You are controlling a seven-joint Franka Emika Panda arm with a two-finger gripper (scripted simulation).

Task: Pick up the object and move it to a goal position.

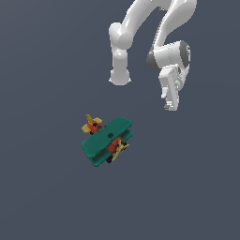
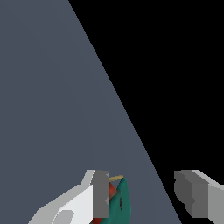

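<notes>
One white two-fingered gripper [image 1: 169, 106], spread and empty, upper right; approach step; next descend onto teal-winged red toy biplane [image 1: 108, 140] at centre.

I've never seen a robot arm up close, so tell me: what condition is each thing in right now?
Toy plane: lying on the grey floor, not held, nothing touching it.
End effector: open, empty, up and to the exterior view's right of the plane.
Fingers: spread apart, with part of the plane seen between them in the wrist view.
</notes>
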